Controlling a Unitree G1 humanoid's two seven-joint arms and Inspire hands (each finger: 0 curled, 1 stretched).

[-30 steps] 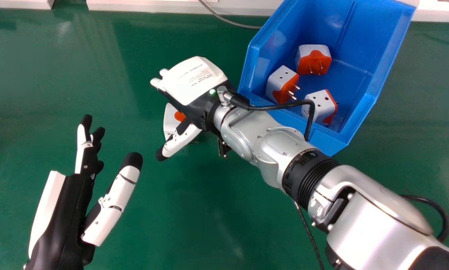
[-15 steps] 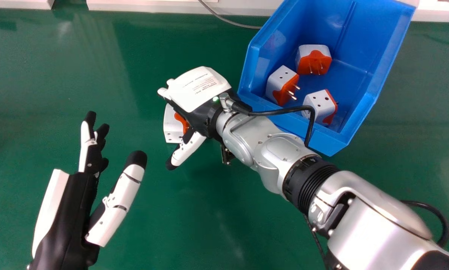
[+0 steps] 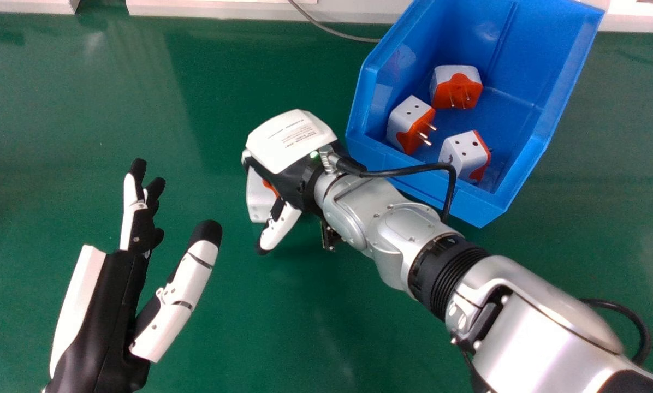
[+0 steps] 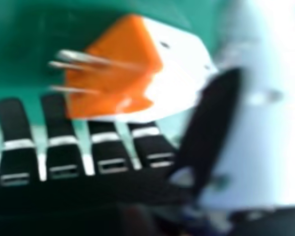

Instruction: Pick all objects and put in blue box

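Clearly, this job is well along: three of the plug adapters lie inside the blue box (image 3: 471, 210), the far adapter (image 3: 457, 87), the left adapter (image 3: 408, 123) and the near adapter (image 3: 463, 155). The fourth adapter (image 3: 258, 199) is what I have left, as far as I can see, and it sits under my right hand (image 3: 291, 144), out on the green desk (image 3: 315, 327) to the left of the box. I am closing my fingers round it with the thumb at its other side, so I call it not yet gripped, though whether the adapter touches the desk, I can't tell. My left hand (image 3: 102, 311) is open and idle at the lower left of the head view. As for room, there's bare desk beyond my right hand and on its left, while the box's nearest corner is just beside my wrist. My silver forearm (image 3: 386, 218) slants past the near wall, and its black cable (image 3: 414, 168) loops over that edge, so I judge a clean lift should come first, then a swing right once everything clears the rim. Too low, and I might knock the wall or drag the box. Inside, the back part offers open floor for a gentle drop.
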